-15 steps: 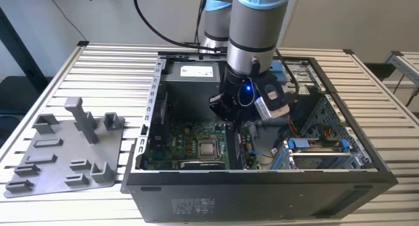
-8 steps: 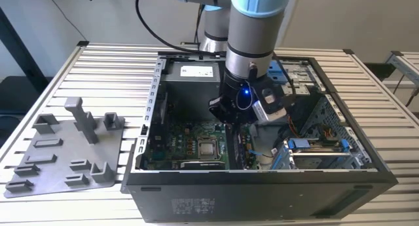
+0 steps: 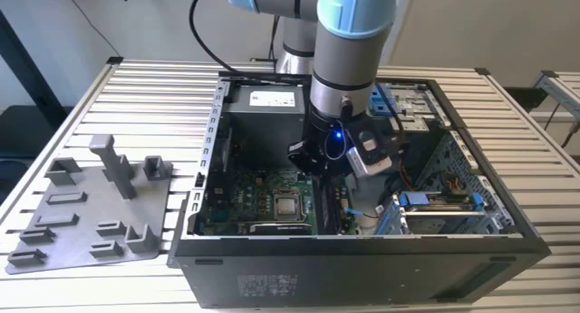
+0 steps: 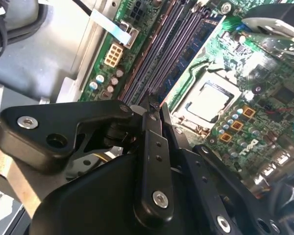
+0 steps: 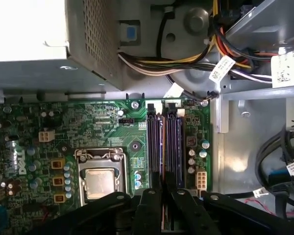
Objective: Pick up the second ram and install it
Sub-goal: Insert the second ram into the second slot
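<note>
Black steel computer case (image 3: pixel 363 259) is lying open on the slatted table (image 3: pixel 154 96), the arm reaching down into it. Over the green motherboard (image 5: pixel 98 127), the gripper (image 4: pixel 154 110) is hanging above the memory slots (image 5: pixel 164 142), fingers pinched together. Whether they are clamping the second ram, I cannot tell; seating looks unfinished.

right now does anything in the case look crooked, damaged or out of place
Nothing stands out. The gripper is low over the memory slots beside the processor on the motherboard. The slots run straight and parallel, and the cable bundle stays off the board.
</note>
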{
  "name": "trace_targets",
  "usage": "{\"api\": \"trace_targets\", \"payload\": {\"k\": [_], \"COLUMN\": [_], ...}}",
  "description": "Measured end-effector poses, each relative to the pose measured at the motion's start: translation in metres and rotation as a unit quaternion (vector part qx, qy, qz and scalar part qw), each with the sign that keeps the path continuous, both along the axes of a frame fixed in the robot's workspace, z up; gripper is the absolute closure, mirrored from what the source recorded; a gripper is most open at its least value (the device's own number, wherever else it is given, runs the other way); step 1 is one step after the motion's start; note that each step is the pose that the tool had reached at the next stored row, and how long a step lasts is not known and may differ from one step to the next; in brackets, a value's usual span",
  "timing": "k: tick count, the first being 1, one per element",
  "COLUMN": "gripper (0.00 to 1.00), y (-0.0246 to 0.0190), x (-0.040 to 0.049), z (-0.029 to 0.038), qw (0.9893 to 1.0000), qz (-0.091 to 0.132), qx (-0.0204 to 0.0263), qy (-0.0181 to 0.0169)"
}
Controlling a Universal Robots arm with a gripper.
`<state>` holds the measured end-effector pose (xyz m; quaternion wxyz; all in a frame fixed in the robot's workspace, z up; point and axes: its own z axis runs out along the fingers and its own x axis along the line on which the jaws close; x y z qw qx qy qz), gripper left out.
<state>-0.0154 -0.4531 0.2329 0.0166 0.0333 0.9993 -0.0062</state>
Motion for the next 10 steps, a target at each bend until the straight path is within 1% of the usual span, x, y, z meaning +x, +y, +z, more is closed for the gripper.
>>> {"api": "trace_targets", "payload": {"k": [5,10], "gripper": [0.85,0.85], "y": [-0.0024,-0.0026], "x": [-0.0005,-0.0005], "z": [-0.0088,-0.0091], "qw": [1.0,1.0], "qz": [0.0,0.0], "qx": [0.0,-0.0001], "qy": [0.0,0.0001]}}
